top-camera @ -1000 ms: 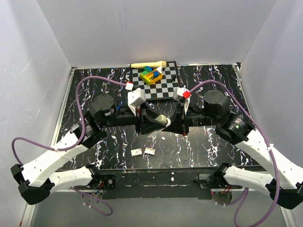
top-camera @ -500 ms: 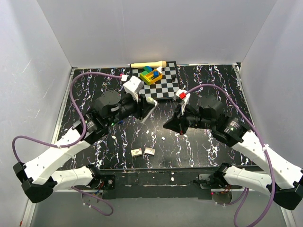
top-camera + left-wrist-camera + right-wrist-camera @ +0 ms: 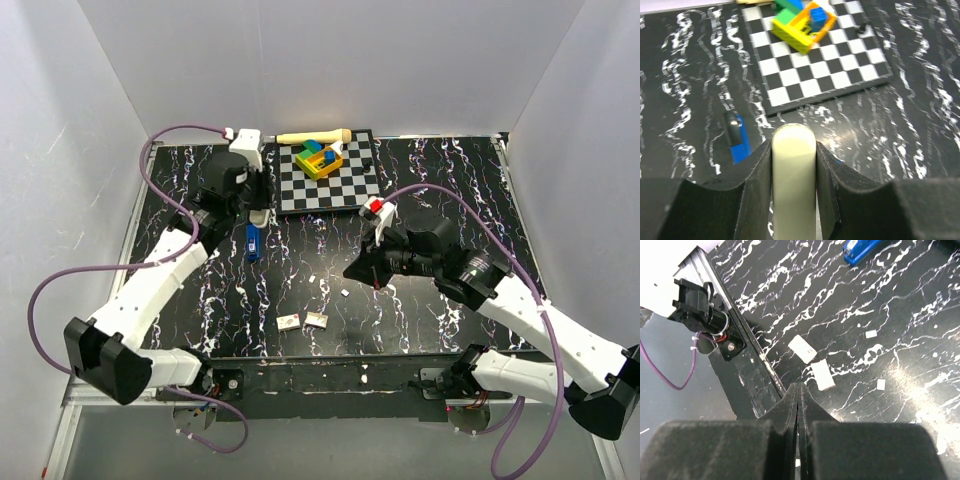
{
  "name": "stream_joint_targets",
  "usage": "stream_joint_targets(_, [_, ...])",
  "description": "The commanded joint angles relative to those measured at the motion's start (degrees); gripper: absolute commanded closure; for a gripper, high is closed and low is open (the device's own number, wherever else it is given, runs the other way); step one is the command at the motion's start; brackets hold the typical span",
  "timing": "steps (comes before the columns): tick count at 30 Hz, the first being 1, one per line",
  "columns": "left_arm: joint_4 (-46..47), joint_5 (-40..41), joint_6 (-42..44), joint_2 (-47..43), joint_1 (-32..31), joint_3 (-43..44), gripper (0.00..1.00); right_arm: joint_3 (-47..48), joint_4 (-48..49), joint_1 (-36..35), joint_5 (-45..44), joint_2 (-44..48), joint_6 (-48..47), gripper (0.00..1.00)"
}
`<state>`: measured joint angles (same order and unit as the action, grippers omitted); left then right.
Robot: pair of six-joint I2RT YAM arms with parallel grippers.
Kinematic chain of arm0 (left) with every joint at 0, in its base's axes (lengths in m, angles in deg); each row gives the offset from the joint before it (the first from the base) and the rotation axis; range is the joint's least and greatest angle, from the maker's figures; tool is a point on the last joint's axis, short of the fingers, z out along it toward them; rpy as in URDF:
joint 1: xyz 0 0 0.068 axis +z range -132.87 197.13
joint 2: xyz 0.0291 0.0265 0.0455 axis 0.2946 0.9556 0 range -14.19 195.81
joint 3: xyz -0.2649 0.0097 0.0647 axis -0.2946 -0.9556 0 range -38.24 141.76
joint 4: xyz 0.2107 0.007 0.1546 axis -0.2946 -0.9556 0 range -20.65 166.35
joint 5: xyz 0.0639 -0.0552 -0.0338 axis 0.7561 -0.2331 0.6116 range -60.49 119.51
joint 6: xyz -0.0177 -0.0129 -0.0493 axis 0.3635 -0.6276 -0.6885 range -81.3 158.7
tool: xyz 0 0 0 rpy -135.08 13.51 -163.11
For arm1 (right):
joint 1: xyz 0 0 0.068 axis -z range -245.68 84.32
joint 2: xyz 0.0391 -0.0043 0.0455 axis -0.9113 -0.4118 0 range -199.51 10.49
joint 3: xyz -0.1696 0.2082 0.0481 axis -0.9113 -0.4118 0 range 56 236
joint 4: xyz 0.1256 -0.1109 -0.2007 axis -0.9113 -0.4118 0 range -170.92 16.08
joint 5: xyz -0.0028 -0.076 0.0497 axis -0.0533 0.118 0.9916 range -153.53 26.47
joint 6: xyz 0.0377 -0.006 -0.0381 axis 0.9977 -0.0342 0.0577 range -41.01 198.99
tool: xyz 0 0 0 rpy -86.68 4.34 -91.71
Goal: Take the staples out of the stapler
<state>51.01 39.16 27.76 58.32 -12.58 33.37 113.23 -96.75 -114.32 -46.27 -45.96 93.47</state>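
On the black marbled surface, the checkered board sits against the middle of the far edge, out of the way of the work. A wooden stick lies along the edge behind it, and a cluster of coloured blocks rests on its far left part.

My left claw hangs over the left half of the surface, clamped on a pale, round-ended bar. I cannot tell what that bar is. My right claw is pressed together on nothing, poised above the middle of the surface and tilted toward the left. It looks like a resting pose, not a reach.

The stapler lies flat just off the board's near left corner, black end toward the far edge. It is beside my left claw and free of both claws, which leaves it open to inspection. Whether its tray is empty I cannot tell from here.

Close to the near edge, left of centre, lie one pale piece and a second just beside it. I judge them to be small printed boxes, well apart from the stapler. A small white chip lies between them and my right claw.
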Motion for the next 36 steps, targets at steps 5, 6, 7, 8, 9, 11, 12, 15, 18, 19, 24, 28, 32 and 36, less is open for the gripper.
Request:
stream_joint_targets(5, [0.47,-2.7,-1.28,4.65,14.05,0.11,1.0,-3.71,5.96,-0.05,2.17,-1.56,3.63,0.99])
stream_joint_targets(6, [0.38,-3.75,-1.63,5.35,15.64,0.1,1.0,-3.88,6.04,0.04,2.17,-1.82,3.71,0.99])
stream_joint_targets(7, [0.38,-4.98,-1.89,6.23,16.87,0.02,1.0,-4.06,6.3,0.04,2.17,-2.0,3.63,0.99])
stream_joint_targets(8, [0.47,-5.6,-2.15,7.11,18.19,0.02,1.0,-4.32,6.57,0.04,2.25,-2.09,3.89,0.99])
stream_joint_targets(9, [0.47,-5.95,-2.24,8.25,19.16,0.1,1.0,-4.41,7.09,0.04,2.43,-2.26,3.89,0.99])
stream_joint_targets(11, [1.43,-5.52,-2.33,10.71,20.39,-0.33,1.0,-4.59,7.8,0.04,2.87,-2.7,4.41,0.99])
stream_joint_targets(12, [1.87,-5.34,-2.33,12.11,20.83,-0.6,1.0,-4.59,8.06,0.04,3.13,-2.97,4.33,0.99])
stream_joint_targets(15, [2.49,-5.17,-2.6,16.07,22.15,-0.77,1.0,-4.67,8.41,0.04,3.14,-3.76,4.42,0.99])
stream_joint_targets(18, [4.07,-5.61,-2.77,19.06,23.38,-1.39,1.0,-4.94,8.85,0.04,3.22,-3.85,4.24,0.99])
stream_joint_targets(19, [4.6,-5.69,-2.86,20.03,23.65,-1.48,1.0,-5.11,9.12,0.04,3.31,-3.93,4.15,0.99])
stream_joint_targets(24, [5.22,-5.87,-3.21,25.04,24.62,-0.78,1.0,-5.9,9.47,0.04,2.87,-4.29,4.07,0.99])
stream_joint_targets(28, [5.74,-5.17,-2.77,27.86,24.79,-0.51,1.0,-6.34,9.82,-0.05,2.61,-4.64,4.15,0.99])
stream_joint_targets(32, [6.88,-5.17,-2.07,29.53,24.79,-0.95,0.93,-6.52,10.09,0.04,2.7,-5.25,4.15,0.99])
stream_joint_targets(36, [8.55,-4.73,-1.11,29.97,24.79,-1.48,0.75,-6.26,9.91,0.04,2.78,-5.78,4.24,0.99])
